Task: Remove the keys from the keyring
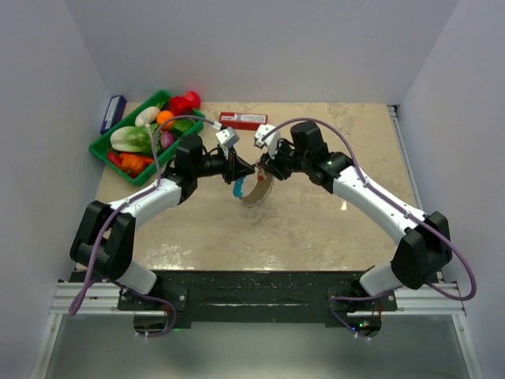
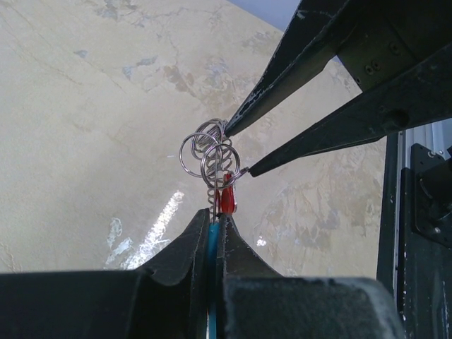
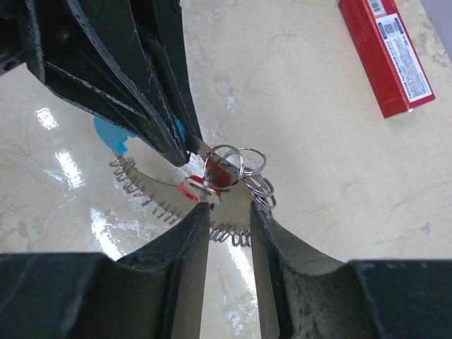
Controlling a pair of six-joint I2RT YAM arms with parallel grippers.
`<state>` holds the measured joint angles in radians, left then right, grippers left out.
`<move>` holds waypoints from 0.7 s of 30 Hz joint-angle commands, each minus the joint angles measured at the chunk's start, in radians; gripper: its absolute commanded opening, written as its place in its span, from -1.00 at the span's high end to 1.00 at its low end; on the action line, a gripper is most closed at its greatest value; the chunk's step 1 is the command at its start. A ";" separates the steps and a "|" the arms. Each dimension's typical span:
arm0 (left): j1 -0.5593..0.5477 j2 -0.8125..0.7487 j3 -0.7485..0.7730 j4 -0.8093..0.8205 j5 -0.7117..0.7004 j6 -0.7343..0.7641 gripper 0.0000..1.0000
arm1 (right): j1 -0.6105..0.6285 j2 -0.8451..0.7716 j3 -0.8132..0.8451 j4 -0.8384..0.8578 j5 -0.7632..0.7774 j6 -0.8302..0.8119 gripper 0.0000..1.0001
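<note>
The keyring hangs above the table's middle between my two grippers. Its blue section (image 1: 238, 188) curves down to the left, and the fringe of silvery wire coils (image 1: 259, 192) curves down to the right. My left gripper (image 2: 215, 219) is shut on the blue section (image 2: 211, 244). Just past its tips sit the small red piece (image 2: 228, 200) and several split rings (image 2: 208, 152). My right gripper (image 3: 229, 212) is open, its fingertips (image 3: 200, 215) on either side of the split rings (image 3: 244, 168).
A green basket (image 1: 106, 150) of toy vegetables stands at the back left. A long red box (image 1: 242, 120) lies at the back centre and also shows in the right wrist view (image 3: 385, 53). A blue box (image 1: 113, 113) leans by the left wall.
</note>
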<state>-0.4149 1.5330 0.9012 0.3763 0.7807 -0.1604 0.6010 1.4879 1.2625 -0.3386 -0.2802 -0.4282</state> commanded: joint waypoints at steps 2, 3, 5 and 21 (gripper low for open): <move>0.001 -0.045 0.039 0.041 0.014 0.022 1.00 | -0.013 -0.061 0.093 -0.039 -0.065 -0.027 0.28; 0.001 -0.045 0.039 0.039 0.015 0.024 1.00 | -0.021 -0.061 0.113 -0.051 -0.079 -0.026 0.28; 0.001 -0.045 0.044 0.036 0.015 0.025 1.00 | -0.035 -0.052 0.145 -0.057 -0.118 -0.012 0.27; 0.001 -0.076 0.045 -0.005 -0.011 0.091 1.00 | -0.078 0.229 0.463 -0.353 -0.387 0.173 0.36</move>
<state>-0.4145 1.5070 0.9054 0.3309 0.7757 -0.1070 0.5545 1.7164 1.6730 -0.5682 -0.5304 -0.3386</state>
